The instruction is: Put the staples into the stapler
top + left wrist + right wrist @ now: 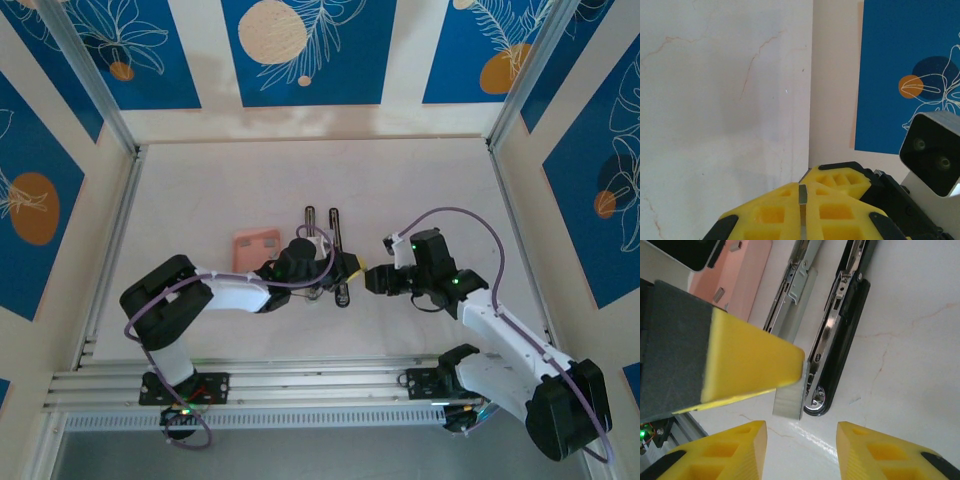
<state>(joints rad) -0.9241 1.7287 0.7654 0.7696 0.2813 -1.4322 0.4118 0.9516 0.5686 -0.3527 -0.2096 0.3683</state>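
Note:
Two staplers lie opened flat on the table, a black one (pixel 847 335) beside a grey one (pixel 795 285). My left gripper (pixel 347 266) is shut on one staple strip (pixel 802 194), which stands on edge between the yellow pads. In the right wrist view that strip (pixel 789 399) hangs from the left finger (pixel 750 360) just beside the near end of the black stapler. My right gripper (pixel 800 452) is open, close in front of the strip, with nothing between its fingers. In the top view the right gripper (pixel 372 281) faces the left one.
The salmon-pink tray (pixel 255 249) sits left of the staplers, partly under my left arm; a small staple strip (pixel 718 291) lies in it. The right wrist camera housing (pixel 934 150) is close to my left gripper. Aluminium rails run along the near table edge (pixel 300 385).

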